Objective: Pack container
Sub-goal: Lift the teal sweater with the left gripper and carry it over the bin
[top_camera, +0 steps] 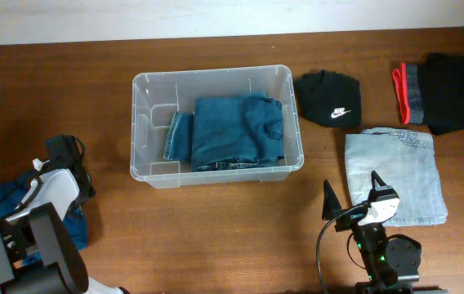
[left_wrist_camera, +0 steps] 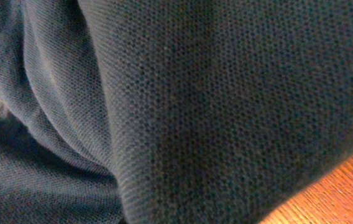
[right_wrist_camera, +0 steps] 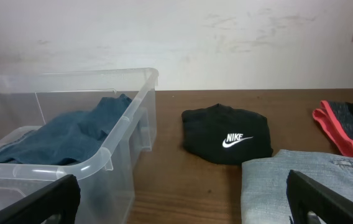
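Left of the container (top_camera: 216, 175), our left arm (top_camera: 40, 237) has a bulky black link, a white shell and a black camera block, with a thin black cable beside it. Right of the container, our right arm (top_camera: 383, 245) is black, and we carry on it a white block, a small green light, two pointed black fingers (top_camera: 330, 200) and a curved black cable.

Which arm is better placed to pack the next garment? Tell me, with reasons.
Left. The left arm is bent down over the dark blue cloth, which fills its wrist view. The right gripper stands open and empty at the near corner of the pale jeans.
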{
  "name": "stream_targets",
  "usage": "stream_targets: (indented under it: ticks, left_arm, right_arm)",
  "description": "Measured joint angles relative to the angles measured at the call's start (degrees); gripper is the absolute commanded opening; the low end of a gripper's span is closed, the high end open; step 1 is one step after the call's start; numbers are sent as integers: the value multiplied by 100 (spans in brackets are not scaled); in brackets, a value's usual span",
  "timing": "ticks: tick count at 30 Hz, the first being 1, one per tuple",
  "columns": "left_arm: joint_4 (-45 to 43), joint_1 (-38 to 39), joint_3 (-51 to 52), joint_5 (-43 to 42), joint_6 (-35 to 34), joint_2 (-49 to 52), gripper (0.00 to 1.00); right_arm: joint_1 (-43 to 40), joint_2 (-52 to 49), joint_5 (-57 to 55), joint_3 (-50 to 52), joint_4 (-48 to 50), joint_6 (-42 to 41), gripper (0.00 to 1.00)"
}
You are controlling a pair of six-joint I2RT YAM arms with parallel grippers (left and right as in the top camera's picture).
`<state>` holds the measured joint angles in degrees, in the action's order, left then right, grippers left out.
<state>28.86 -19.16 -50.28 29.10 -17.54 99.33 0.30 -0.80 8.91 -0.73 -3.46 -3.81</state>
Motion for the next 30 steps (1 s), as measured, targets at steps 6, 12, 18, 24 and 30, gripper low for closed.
stream_targets:
  ticks: [6,12,18,24,30]
  left_arm:
    - [289,-50,-221,-293,-2,0,1]
    - [673,-52,-820,-1261,-17,-315,1]
    - [686,-52,-1521,-2090,-26,-1309,1]
    - [693,-22,-1963,-2485,-26,-2400,1]
    - [697,57,-2170,-2796,-28,-3176,1]
  right_arm:
    - [0,0,0,0,0,0,99]
    - [0,0,0,0,0,-2,99]
    - [0,0,0,0,0,-4,99]
    - [0,0,0,0,0,0,98]
    - [0,0,0,0,0,0,98]
